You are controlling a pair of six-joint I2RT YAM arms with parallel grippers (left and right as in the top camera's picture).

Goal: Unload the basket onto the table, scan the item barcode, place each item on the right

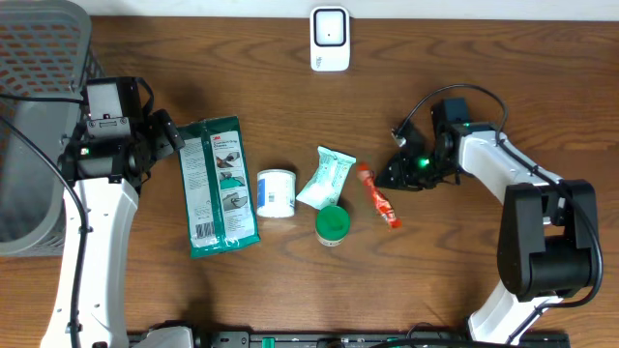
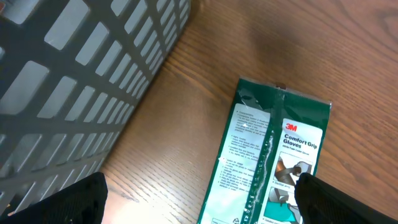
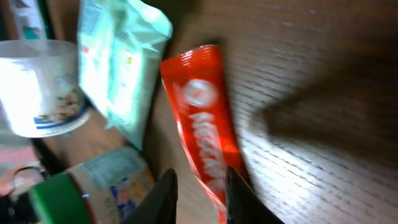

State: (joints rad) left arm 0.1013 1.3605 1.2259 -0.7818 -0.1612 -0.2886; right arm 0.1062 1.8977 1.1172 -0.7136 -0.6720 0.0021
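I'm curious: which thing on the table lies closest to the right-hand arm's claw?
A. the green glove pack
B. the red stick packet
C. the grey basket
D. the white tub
B: the red stick packet lies right beside the right gripper, while the other things sit farther to the left.

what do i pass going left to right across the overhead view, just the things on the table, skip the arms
grey basket -> green glove pack -> white tub -> white-and-teal packet, green-lidded jar and white device, all about in line -> red sachet
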